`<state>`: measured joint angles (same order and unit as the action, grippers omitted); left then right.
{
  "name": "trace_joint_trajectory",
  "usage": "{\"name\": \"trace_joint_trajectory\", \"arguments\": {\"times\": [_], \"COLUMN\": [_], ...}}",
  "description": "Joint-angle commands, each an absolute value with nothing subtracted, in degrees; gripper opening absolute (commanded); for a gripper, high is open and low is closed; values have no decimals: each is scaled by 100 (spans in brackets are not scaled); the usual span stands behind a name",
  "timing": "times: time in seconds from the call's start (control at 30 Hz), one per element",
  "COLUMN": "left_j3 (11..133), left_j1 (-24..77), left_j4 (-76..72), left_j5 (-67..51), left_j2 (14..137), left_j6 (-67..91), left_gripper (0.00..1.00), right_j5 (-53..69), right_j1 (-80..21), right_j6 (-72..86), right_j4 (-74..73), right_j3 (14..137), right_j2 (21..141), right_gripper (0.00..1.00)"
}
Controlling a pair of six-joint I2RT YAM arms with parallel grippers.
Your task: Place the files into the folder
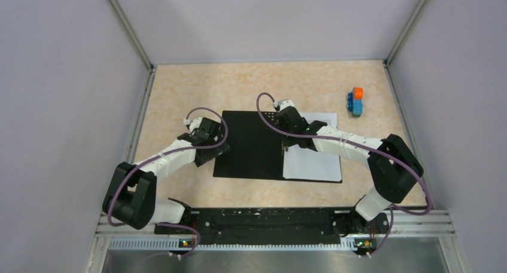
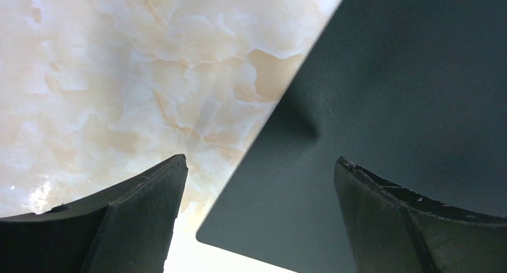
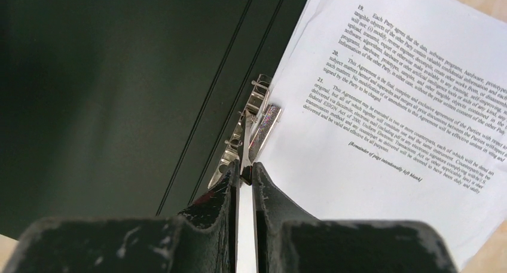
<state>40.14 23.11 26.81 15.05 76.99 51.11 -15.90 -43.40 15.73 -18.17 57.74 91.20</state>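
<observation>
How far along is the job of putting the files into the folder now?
Done: the folder lies open, with the files on its right half. In hand: the right jaws pinch the lever of the metal clip. To do: securing the sheets, it seems, and closing the folder. The left jaws stand open over its left edge.

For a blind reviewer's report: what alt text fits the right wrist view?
The right claw pinches the lever of the metal clip at the spine of the open folder. A printed white sheet lies beside the clip, to its right.
</observation>
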Motion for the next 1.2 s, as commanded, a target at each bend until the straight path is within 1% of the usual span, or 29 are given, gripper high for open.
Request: {"name": "trace_joint_trajectory", "arguments": {"times": [0.0,0.2,0.33,0.5,0.63,0.9,1.07,1.17], "left_j3": [4194,4594,4653,4676,4721,4823,4919,4899], "left_j1": [2422,2428,2427,2454,2630,3055,3351,3520], "left_j4": [2472,2538,2375,2329,2326,2476,2505,2539], "left_j5": [1376,1579,1266,982,808,823,855,1012], "left_j2": [7703,7914,7949,8003,8102,8249,8427,8604], "left_j6": [5048,4536,4318,4236,4177,4330,4468,4737], "left_gripper": [95,90,87,87,86,82,78,73], "right_j5": [-1361,-1103,-999,-835,-996,-1185,-1191,-1185], "right_j1": [-4280,-4280,-4285,-4278,-4280,-4227,-4143,-4140], "right_j6": [1268,1368,1412,1491,1521,1643,1754,1763], "right_j4": [-1637,-1642,-1633,-1639,-1826,-1995,-2060,-2084], "right_j3": [5882,5694,5375,5034,4870,4499,4386,4410], "right_j2": [9260,9223,9052,8718,8524,8267,8209,8200], "right_gripper": [5,3,0,0,0,0,0,0]}}
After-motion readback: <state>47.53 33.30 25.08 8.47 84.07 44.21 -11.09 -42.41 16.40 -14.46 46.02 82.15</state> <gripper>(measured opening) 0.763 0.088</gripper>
